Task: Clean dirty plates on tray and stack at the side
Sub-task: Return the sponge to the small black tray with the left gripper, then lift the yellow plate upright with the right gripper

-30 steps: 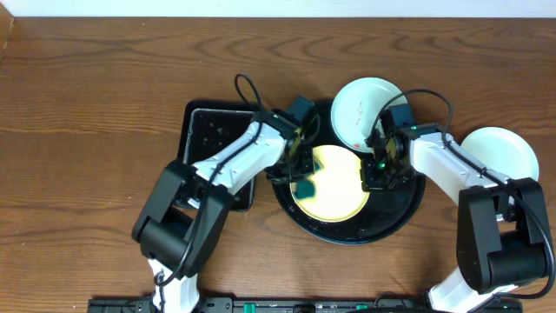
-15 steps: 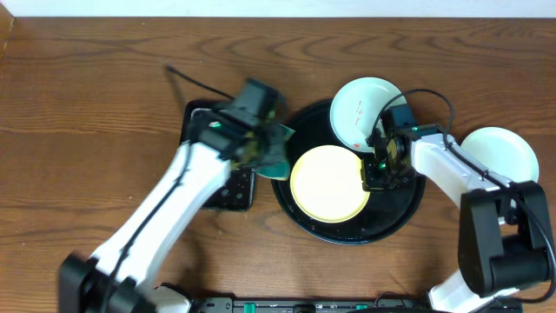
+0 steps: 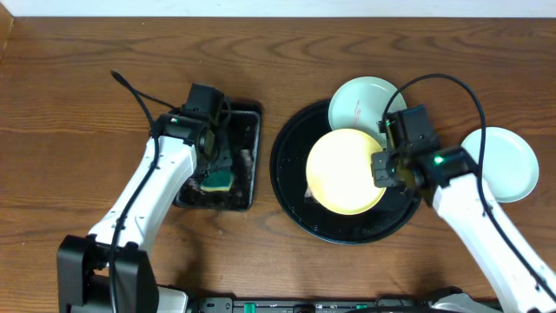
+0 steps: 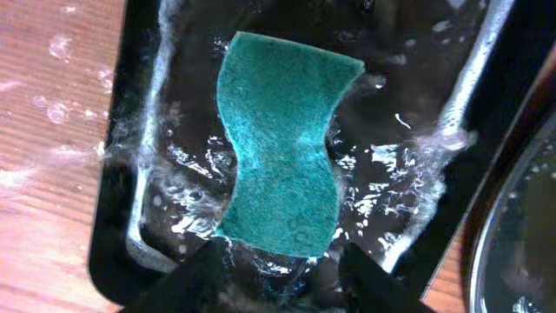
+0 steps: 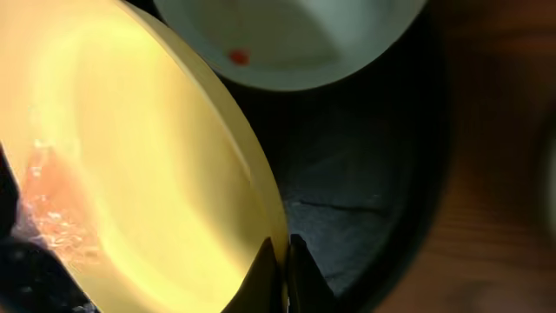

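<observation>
My right gripper (image 3: 382, 169) is shut on the right rim of the pale yellow plate (image 3: 345, 171), holding it tilted over the round black tray (image 3: 295, 200). In the right wrist view the jaws (image 5: 280, 269) pinch the yellow plate's (image 5: 130, 156) edge, with wet patches on its face. A pale blue-white plate (image 3: 358, 100) with a red spot (image 5: 238, 57) rests on the tray's far rim. Another pale plate (image 3: 501, 163) lies on the table at the right. My left gripper (image 3: 211, 156) is open over a green sponge (image 4: 282, 143), which lies loose just beyond its fingertips (image 4: 204, 278).
The sponge (image 3: 219, 181) lies in a small rectangular black tray (image 3: 248, 130) holding water, left of the round tray. Water drops sit on the wood (image 4: 61, 113) beside it. The wall edge runs along the table's far side.
My left arm swung left from the round tray to the rectangular tray, carrying the sponge, and opened, dropping it there. The right gripper raised and shifted the yellow plate slightly right.
</observation>
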